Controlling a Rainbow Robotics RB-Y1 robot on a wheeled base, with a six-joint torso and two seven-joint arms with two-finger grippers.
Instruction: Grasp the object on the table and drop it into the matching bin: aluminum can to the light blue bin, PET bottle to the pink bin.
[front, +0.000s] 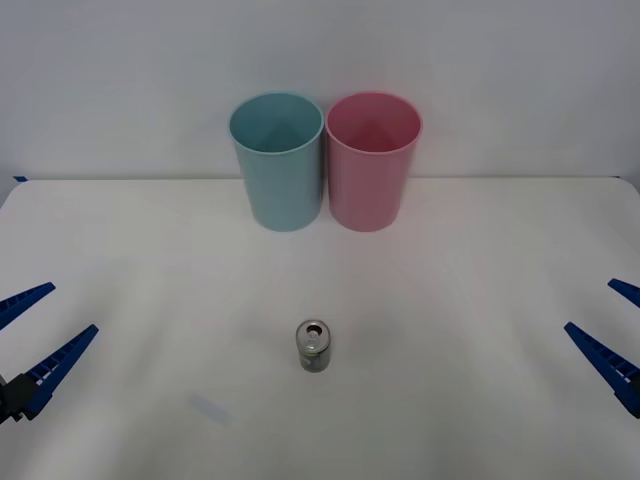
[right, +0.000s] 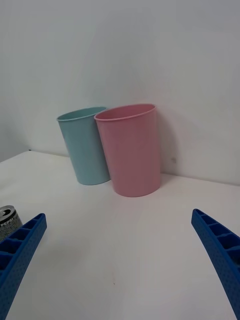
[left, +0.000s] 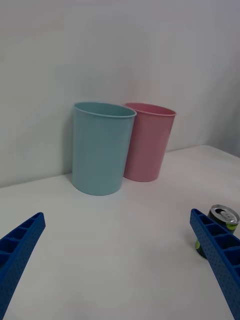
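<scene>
Aluminum can (front: 314, 346) upright, silver pull-tab top, dark green-marked body.

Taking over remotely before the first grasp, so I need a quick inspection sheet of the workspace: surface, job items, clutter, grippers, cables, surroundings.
Surface: white table, flat; a faint pale mark near its front left.
Job's things: aluminum can upright, near the table's centre front, apart from both bins. Light blue bin and pink bin upright side by side at the far edge, blue on the robot's left; both look empty.
Clutter: nothing seen.
Grippers: left gripper open, holding nothing, at the left edge; right gripper open, holding nothing, at the right edge. Neither is near the can.
Cables: nothing seen.
Surroundings: plain pale wall behind the bins.
</scene>
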